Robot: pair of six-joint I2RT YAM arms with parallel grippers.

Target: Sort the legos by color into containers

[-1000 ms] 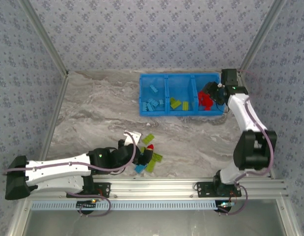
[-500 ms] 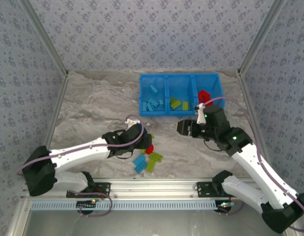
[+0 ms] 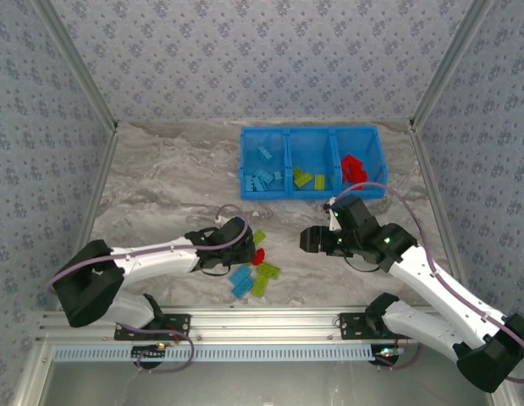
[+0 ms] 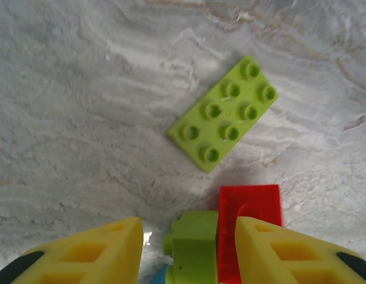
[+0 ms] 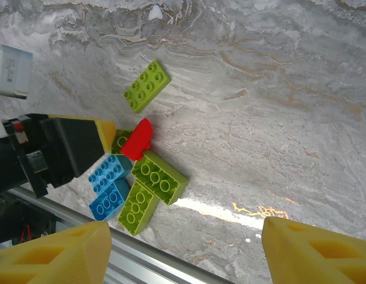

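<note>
We find bare table (image 3: 160, 186) at nine o'clock; at six, bricks (image 3: 255, 276) and the left gripper (image 3: 250, 247) crowd together.

No readable text, labels or numbers

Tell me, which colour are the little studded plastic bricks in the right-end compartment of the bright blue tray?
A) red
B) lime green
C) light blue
A: the top view shows the small red studded plastic bricks lying in the right-end compartment of the bright blue rectangular plastic tray.
</note>
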